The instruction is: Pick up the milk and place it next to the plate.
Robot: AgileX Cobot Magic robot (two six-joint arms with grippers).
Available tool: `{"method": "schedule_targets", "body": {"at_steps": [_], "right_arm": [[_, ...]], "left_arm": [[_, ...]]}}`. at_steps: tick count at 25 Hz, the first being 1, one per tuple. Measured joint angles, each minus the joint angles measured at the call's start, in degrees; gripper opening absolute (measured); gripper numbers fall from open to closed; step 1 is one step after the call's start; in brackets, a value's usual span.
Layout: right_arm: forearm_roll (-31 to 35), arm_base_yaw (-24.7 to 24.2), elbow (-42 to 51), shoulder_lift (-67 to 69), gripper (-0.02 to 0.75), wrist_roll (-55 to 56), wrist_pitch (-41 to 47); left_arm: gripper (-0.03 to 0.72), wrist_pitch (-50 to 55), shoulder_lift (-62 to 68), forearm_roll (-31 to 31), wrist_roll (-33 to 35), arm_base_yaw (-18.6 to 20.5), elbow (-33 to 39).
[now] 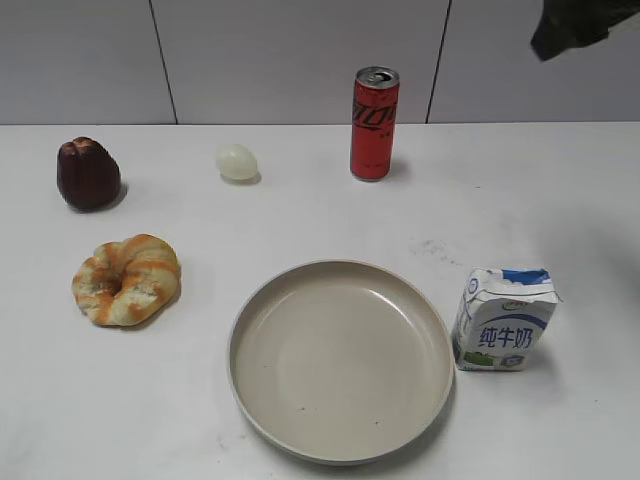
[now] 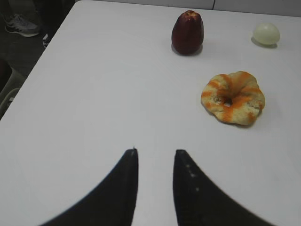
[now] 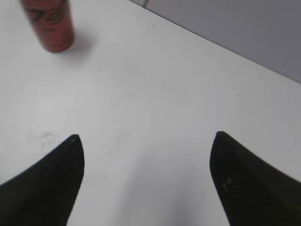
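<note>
The milk [image 1: 503,320], a small white carton with blue characters, stands upright on the table just right of the plate [image 1: 340,360], a large round beige dish at the front centre. A narrow gap separates them. My right gripper [image 3: 146,136] is open and empty over bare table; in the exterior view only a dark part of it [image 1: 575,25] shows at the top right, far above the milk. My left gripper [image 2: 155,151] has its fingers close together, empty, over bare table at the left; it is out of the exterior view.
A red can [image 1: 375,123] stands at the back centre and shows in the right wrist view [image 3: 49,23]. A ring-shaped bread [image 1: 127,280], a dark red fruit [image 1: 88,173] and a pale egg-like thing [image 1: 237,161] lie at the left. The table's left edge [image 2: 51,47] shows.
</note>
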Motion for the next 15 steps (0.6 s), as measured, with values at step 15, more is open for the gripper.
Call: {"method": "schedule_targets", "body": {"at_steps": [15], "right_arm": [[1.48, -11.92, 0.56, 1.04, 0.590, 6.02, 20.18]], "left_arm": [[0.208, 0.00, 0.00, 0.00, 0.00, 0.00, 0.00]]}}
